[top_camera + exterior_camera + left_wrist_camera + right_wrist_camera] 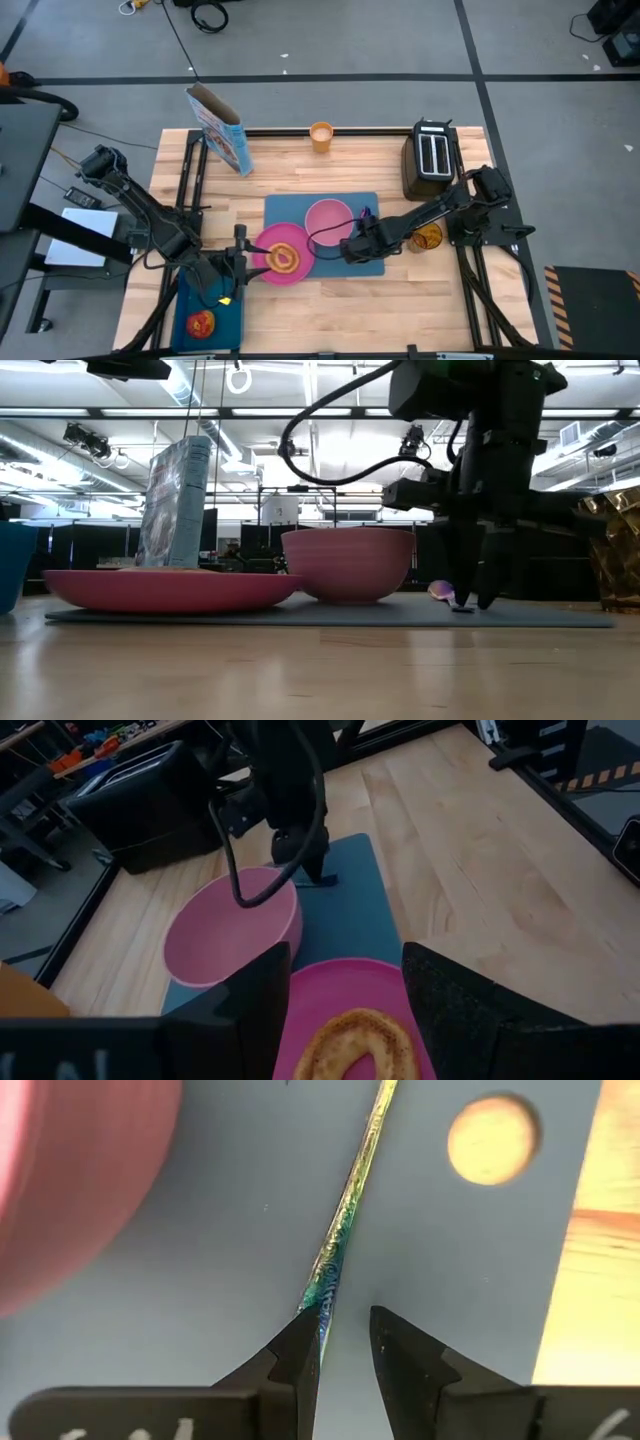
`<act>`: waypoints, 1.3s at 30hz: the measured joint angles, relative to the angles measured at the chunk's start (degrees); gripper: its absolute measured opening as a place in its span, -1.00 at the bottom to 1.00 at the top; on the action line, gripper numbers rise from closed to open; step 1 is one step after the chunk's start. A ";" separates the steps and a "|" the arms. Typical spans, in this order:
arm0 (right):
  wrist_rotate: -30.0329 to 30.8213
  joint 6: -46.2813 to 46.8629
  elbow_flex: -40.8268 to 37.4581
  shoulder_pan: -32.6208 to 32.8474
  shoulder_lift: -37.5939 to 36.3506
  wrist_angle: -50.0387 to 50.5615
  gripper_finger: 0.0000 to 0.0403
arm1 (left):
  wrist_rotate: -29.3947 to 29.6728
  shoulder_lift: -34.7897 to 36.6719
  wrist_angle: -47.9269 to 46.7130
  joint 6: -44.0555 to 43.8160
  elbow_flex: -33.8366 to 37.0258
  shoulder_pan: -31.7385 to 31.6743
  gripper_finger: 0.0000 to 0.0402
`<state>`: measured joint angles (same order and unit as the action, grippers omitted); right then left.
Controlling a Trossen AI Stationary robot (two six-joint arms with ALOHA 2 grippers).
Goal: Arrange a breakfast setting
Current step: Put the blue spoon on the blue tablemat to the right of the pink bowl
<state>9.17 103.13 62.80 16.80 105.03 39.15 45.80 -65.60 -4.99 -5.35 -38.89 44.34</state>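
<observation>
1. While the left arm waits at the table's near left side, the right gripper [352, 247] reaches down onto the blue placemat [375, 205], just to the right of the pink bowl [328, 218]; its fingers [300, 1348] are slightly parted around the handle of the spoon [345, 1220], with one finger against the handle and a narrow gap to the other.
2. In the low view the right gripper's fingertips [475, 600] touch the placemat [540, 615], and the spoon's bowl end [440, 591] shows just beside them, low on the mat.
3. On the placemat's left part sits the pink plate [262, 240], overhanging the mat's left edge; the bagel [284, 258] lies on it; the bowl stands just behind and right of the plate, close to its rim.
4. Facing the plate from its left, the left gripper [234, 262] hovers with fingers [250, 1010] about half open, holding nothing.
5. At the table's back edge stand the blue cereal box [218, 128], upright toward the left, and the orange cup [321, 136] near the middle; the black toaster [432, 158] is at the back right.
6. On the dark-blue tray [230, 318] at the near left corner lies the red apple [202, 323], well apart from the placemat.
</observation>
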 joint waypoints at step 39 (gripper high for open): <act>-1.55 -6.88 5.25 2.54 3.38 -0.02 -0.51 | -0.02 0.00 -0.87 -0.43 0.02 0.26 0.00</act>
<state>7.62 96.25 68.05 19.33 108.41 39.13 45.79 -65.60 -5.86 -5.78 -38.87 44.60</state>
